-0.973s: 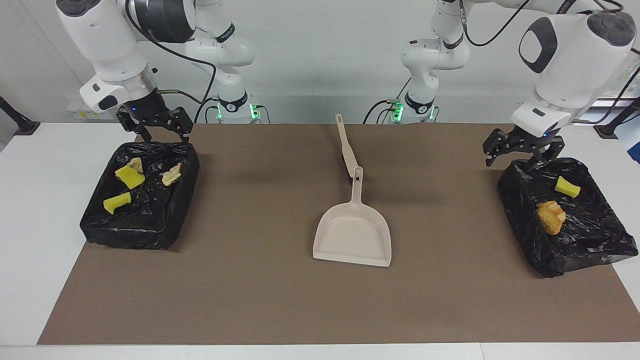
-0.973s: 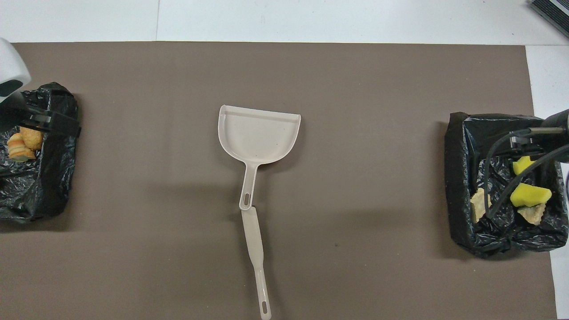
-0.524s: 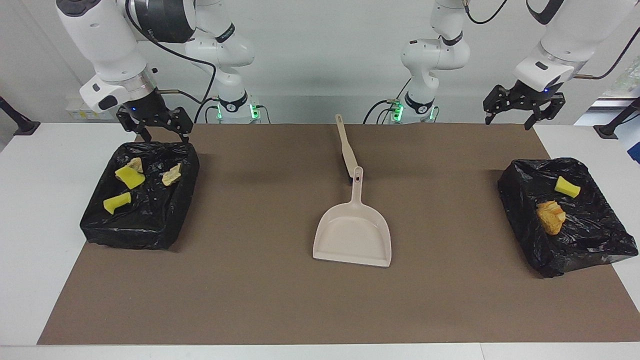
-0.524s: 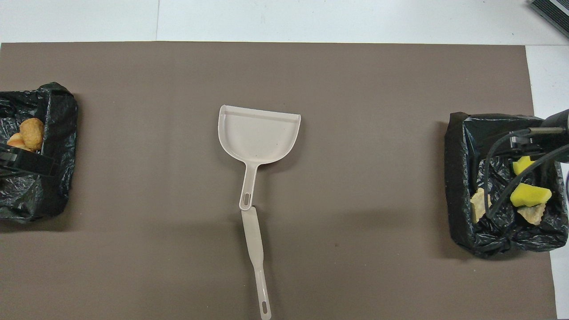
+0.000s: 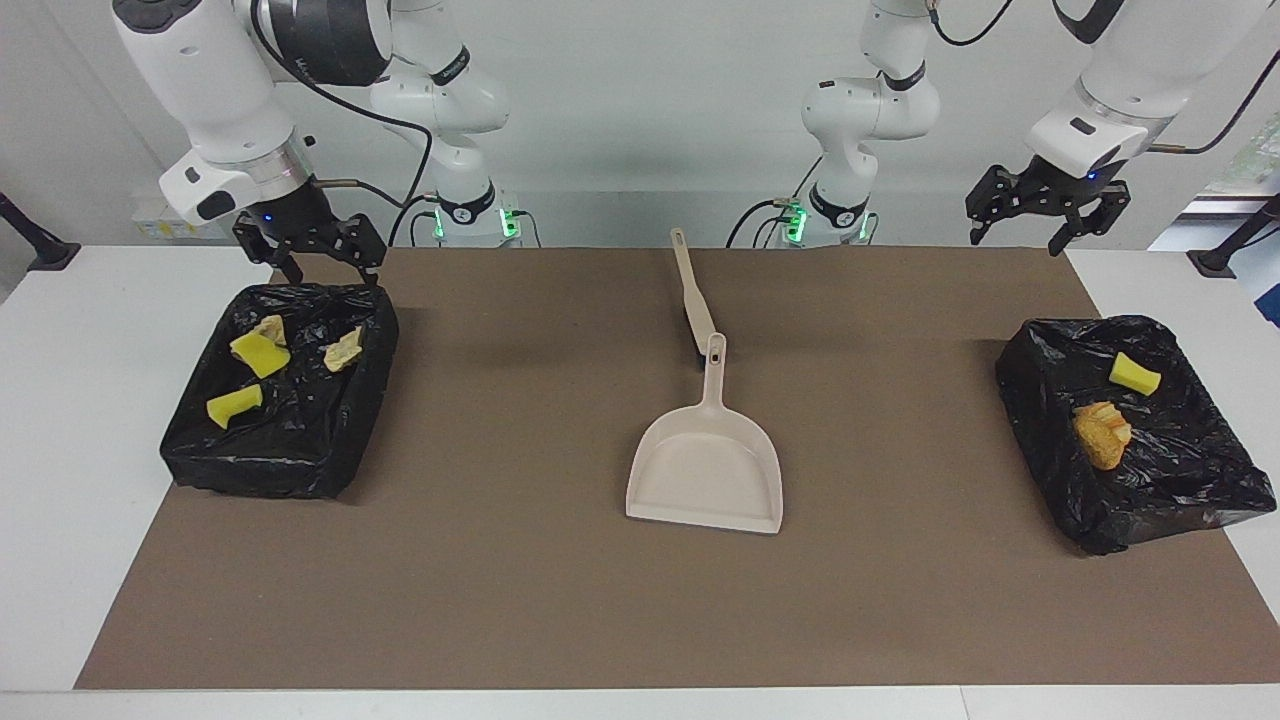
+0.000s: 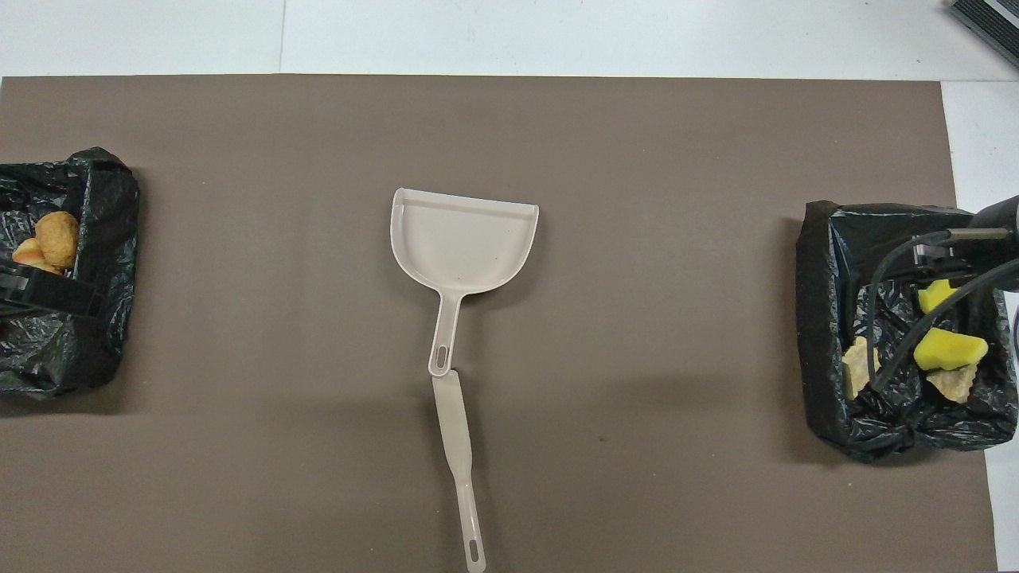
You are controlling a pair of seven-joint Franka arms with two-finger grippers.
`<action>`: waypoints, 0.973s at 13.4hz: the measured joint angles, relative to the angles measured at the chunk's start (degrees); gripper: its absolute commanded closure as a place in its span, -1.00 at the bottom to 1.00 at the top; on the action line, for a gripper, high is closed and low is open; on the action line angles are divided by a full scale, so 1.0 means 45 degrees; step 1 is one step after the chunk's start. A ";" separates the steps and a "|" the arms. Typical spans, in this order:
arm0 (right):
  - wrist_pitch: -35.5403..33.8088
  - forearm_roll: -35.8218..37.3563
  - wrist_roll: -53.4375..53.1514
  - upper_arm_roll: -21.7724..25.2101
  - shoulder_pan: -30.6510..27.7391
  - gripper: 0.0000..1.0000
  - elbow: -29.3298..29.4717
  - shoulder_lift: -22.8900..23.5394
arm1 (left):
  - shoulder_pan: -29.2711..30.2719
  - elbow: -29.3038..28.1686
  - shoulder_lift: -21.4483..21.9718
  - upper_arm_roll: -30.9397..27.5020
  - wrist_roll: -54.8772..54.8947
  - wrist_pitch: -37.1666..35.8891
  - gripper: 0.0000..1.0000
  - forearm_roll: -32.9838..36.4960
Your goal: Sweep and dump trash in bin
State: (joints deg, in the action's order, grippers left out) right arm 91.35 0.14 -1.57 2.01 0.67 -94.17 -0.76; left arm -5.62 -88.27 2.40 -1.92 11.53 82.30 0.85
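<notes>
Having been raised off its bin (image 5: 1130, 440), the left end effector (image 5: 1047, 205) (open, like the right (image 5: 310, 248)) is empty — trash (image 5: 1101, 433) is binned.

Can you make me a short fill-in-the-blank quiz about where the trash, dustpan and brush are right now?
1. The scraps lie inside two black-lined ____, one at each end of the table.
2. The dustpan holds ____ scraps.
3. The brush lies ____ to the robots than the dustpan.
4. Neither the left gripper nor the right gripper holds anything; both are ____.

Answers: bins; no; nearer; open
</notes>
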 measured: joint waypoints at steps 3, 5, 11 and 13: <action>0.0000 0.0000 0.0000 0.0000 0.0000 -1.00 0.0000 0.0000 | 0.0000 0.0000 0.0000 0.0003 -0.0067 0.0000 -1.00 -0.0006; 0.0000 0.0000 0.0000 0.0000 0.0000 -1.00 0.0000 0.0000 | -0.0001 0.0000 0.0000 0.0053 -0.0511 -0.0001 -1.00 -0.0026; 0.0000 0.0000 0.0000 0.0000 0.0000 -1.00 0.0000 0.0000 | -0.0022 0.0272 0.0007 0.0221 -0.1417 -0.0001 -1.00 -0.0189; 0.0000 0.0000 0.0000 0.0000 0.0000 -1.00 0.0000 0.0000 | -0.0021 0.0276 0.0007 0.0198 -0.1453 -0.0001 -1.00 -0.0191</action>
State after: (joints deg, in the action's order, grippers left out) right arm 91.35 0.14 -1.57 2.01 0.67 -94.17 -0.76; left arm -5.72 -87.03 2.43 -1.02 4.99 82.30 -0.01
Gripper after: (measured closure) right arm 0.000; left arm 0.000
